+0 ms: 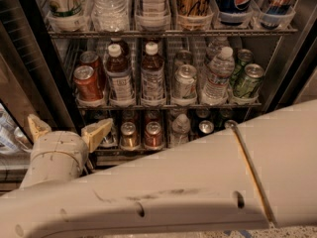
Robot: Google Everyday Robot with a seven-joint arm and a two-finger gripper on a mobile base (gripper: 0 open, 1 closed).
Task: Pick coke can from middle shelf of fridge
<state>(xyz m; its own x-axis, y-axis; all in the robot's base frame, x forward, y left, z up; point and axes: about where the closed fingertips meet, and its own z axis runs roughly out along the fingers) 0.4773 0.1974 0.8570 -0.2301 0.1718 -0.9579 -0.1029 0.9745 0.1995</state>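
The coke can [87, 83], red with a silver top, stands at the left front of the middle shelf [168, 104] of the open fridge [47, 68]. A second red can stands right behind it. My gripper [68, 126] is low at the left, in front of the bottom shelf and below the coke can. Its two tan fingers [98, 131] are spread apart and hold nothing. My pale arm [188, 182] crosses the whole lower part of the view.
On the middle shelf stand two brown bottles [152, 76], a silver can [185, 81], a water bottle [216, 76] and green cans [246, 80]. The upper rack holds tubs of bottles and cans. The bottom shelf holds several cans [153, 134].
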